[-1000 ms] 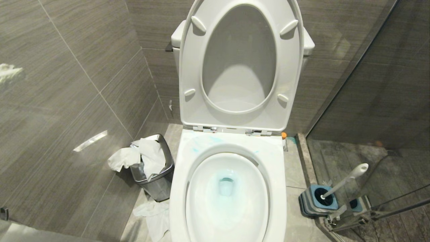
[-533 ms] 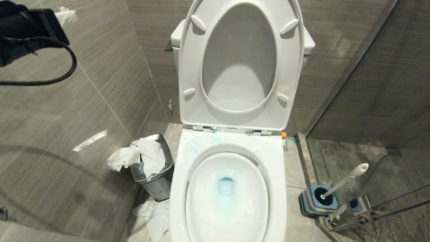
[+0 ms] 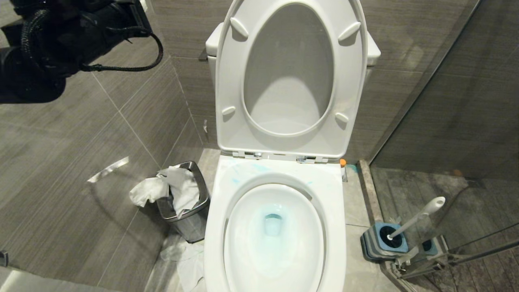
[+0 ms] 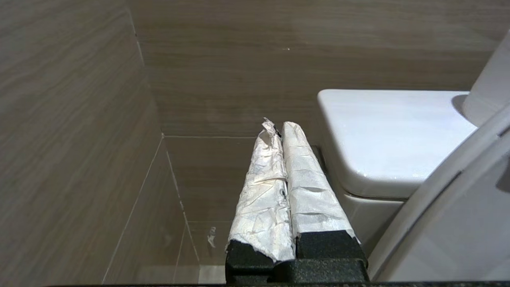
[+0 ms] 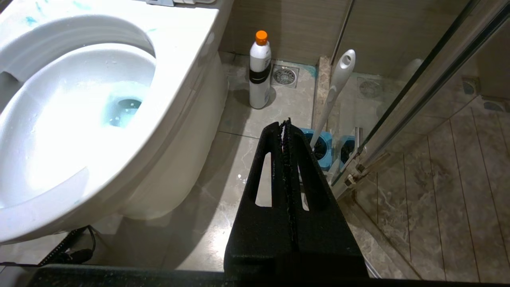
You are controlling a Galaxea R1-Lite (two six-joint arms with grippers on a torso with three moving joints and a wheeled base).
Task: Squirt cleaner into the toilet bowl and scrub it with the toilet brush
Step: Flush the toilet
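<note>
I see the glossy white ceramic toilet bowl (image 3: 275, 227) in the lower centre of my head view, seat and lid raised against the tank. Its water is tinted pale turquoise by the thin blue cleaner (image 3: 272, 222), and faint blue streaks mark the broad rim at the back.

The toilet brush (image 3: 417, 217), with a slim white handle and rounded knob end, leans in its square grey-and-blue holder (image 3: 383, 242) on the floor at lower right, beside a glass shower door.

My left arm fills the upper left corner as a dark bulk with a looped cable; its tool is hidden there. The left wrist view alone shows that left tool (image 4: 279, 127): two fingers wrapped in crinkled white paper, pressed together and empty, beside the white tank (image 4: 390, 135).

The right wrist view alone shows the right tool (image 5: 286, 124), black, closed and empty, well above the floor and short of the brush, and a white bottle with an orange cap (image 5: 259, 71), of which my head view shows only the cap.

A small steel bin (image 3: 188, 211) overflowing with white tissue stands at lower left. The brush's bristle head is hidden inside the holder.
</note>
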